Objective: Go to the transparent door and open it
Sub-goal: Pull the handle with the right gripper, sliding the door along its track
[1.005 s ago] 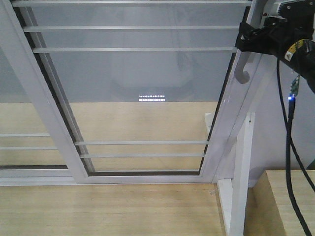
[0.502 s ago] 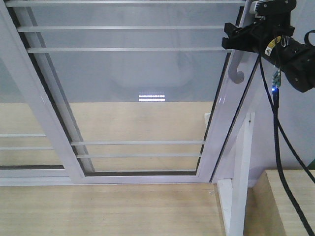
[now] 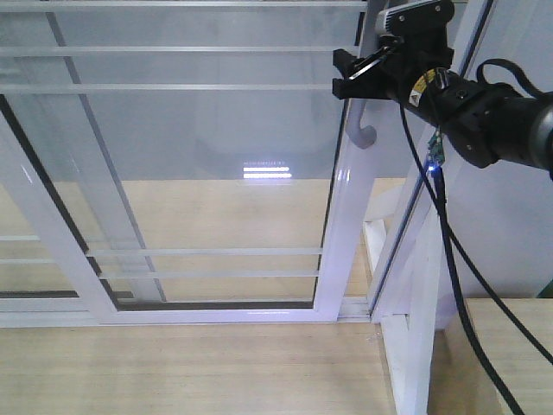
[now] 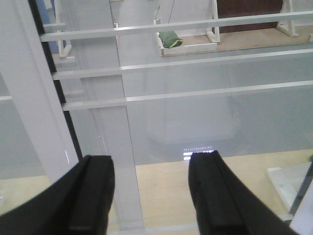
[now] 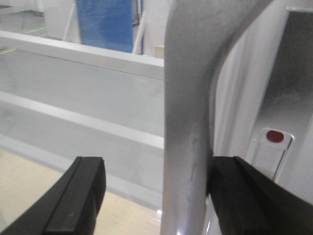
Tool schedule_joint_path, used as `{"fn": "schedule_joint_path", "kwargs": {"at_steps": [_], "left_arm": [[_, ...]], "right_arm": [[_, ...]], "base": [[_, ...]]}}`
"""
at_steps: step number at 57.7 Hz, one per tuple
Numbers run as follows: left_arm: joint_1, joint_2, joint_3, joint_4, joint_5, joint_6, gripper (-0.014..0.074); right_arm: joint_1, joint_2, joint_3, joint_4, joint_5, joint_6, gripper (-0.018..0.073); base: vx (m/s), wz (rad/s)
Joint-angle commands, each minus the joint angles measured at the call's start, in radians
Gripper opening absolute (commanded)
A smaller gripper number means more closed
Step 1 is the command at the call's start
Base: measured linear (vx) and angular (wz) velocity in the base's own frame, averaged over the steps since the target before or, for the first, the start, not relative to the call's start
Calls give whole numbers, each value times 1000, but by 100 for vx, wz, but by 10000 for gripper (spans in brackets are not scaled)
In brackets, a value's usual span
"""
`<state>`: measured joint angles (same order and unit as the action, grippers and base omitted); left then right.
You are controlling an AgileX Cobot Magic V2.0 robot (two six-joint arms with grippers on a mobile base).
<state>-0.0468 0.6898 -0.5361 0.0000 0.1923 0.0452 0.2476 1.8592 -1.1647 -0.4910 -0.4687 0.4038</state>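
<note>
— Pale wood floor (image 3: pixel 190 363) lies at six o'clock. Where does the transparent door (image 3: pixel 333 225) stand?
— It fills the front view from nine o'clock across to one o'clock. Its curved grey handle (image 3: pixel 365 130) hangs at one o'clock, just beneath the right hand (image 3: pixel 347 82).
— How does that hand stand?
— Spread wide, straddling the handle in the wrist view. The finger (image 5: pixel 239 196) at four o'clock touches the metal, and the one at eight o'clock is apart from it. It is not clenched.
— And the left hand (image 4: pixel 151 196)?
— Released, grasping nothing, facing the barred glass.
</note>
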Motion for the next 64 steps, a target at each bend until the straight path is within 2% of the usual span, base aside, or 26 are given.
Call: {"fn": "schedule_joint_path", "kwargs": {"at_steps": [1,10,15,22,25,32,37,44,49,57,64], "left_arm": [[1,4,-33,-6,-76,-9,475],[1,4,-33,-6,-75,-9,475],[1,4,-33,-6,-75,-9,475],[1,7,-33,-6,-76,-6,475],[1,27,-33,-6,-77,-5,475],[1,87,-33,-6,-88,-5,475],[1,127,-33,-6,-122,-7,475],[0,160,-33,-12,-233,-9,475],[-2,166,-33,-14,-277,-9,475],[-18,167,-33,-14,-255,-9,475],[-46,185,-33,-14,-272,-9,475]], "right_arm": [[68,-49,-17,-74,-103,0,493],[91,-50,-15,-71,-76,0,493],[87,-65,-15,-58,-13,4,493],[87,-128,-13,7,149,3,493],[87,-173,-9,14,259,3,493],[87,-293,36,1,426,-1,486],[87,-398,105,-14,461,-12,472],[87,-537,207,-23,507,-9,448],[87,-639,269,-22,624,13,444],[87,-785,320,-37,854,64,444],[87,-879,329,-77,987,105,444]], "base": [[0,0],[0,0],[0,0],[0,0],[0,0],[0,0],[0,0],[0,0],[0,0],[0,0],[0,0]]}}
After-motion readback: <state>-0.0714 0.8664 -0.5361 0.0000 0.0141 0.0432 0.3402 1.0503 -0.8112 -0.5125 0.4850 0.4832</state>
